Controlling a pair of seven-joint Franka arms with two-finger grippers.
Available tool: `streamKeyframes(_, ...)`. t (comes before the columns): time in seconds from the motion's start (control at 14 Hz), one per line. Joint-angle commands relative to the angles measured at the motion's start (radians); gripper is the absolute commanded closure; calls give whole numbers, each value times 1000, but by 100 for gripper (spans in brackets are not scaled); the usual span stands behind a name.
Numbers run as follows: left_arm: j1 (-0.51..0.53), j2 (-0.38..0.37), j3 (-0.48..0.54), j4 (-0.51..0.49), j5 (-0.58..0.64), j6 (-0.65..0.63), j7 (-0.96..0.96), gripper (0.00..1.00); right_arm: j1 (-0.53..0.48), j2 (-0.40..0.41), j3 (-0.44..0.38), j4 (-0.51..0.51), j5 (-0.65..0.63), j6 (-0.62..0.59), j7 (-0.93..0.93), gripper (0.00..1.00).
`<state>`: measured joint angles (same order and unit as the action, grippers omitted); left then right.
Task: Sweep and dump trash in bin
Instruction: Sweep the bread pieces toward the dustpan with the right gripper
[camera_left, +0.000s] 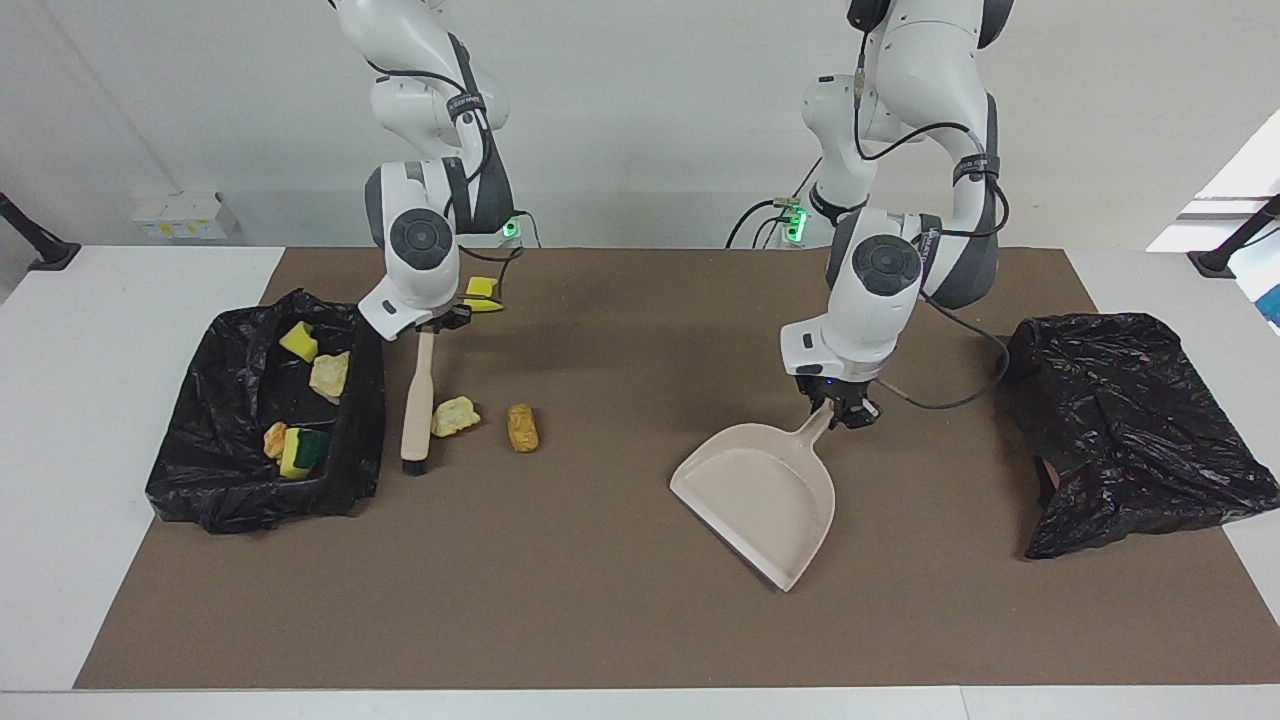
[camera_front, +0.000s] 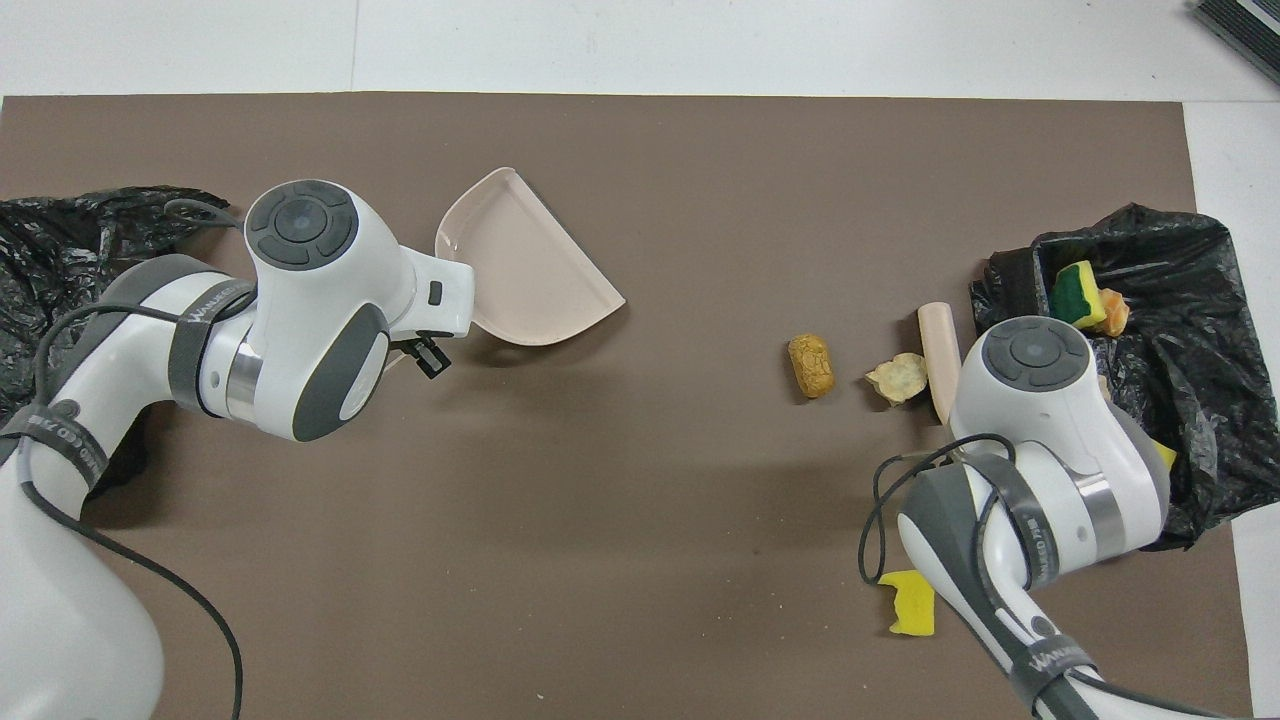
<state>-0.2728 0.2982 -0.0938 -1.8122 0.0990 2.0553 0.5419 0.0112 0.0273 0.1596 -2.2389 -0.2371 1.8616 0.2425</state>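
Two tan lumps of trash lay on the mat beside the bin, just by the brush clamped in the right gripper. The left gripper held the dustpan well apart; sweeping looked about to begin, so the pan would need bringing closer.

Open brown mat across frame center and bottom; obstacles: 2 lumps, brush, dustpan, bags at edges.

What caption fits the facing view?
Right gripper holds a brush beside trash; left gripper holds a dustpan.
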Motion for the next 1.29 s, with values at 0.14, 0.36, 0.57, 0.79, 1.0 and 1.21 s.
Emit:
streamKeyframes(0.14,20,-42,-9,-55,25,-23,293,100,78,14,6,37,187,10,15,100)
streamKeyframes(0.36,-3,-105,-10,-165,25,-9,378,100,145,54,8,117,316,7,93,100)
streamKeyframes(0.57,-69,-146,-11,-231,25,-6,375,100,156,88,8,147,432,28,149,100)
streamKeyframes(0.79,-123,-163,-11,-256,25,8,362,100,194,152,8,156,530,106,225,100)
streamKeyframes(1.0,-164,-174,-11,-256,25,-4,355,100,285,206,8,260,616,117,296,100)
streamKeyframes(1.21,-201,-195,-11,-283,25,-29,319,100,381,221,8,274,694,226,337,100)
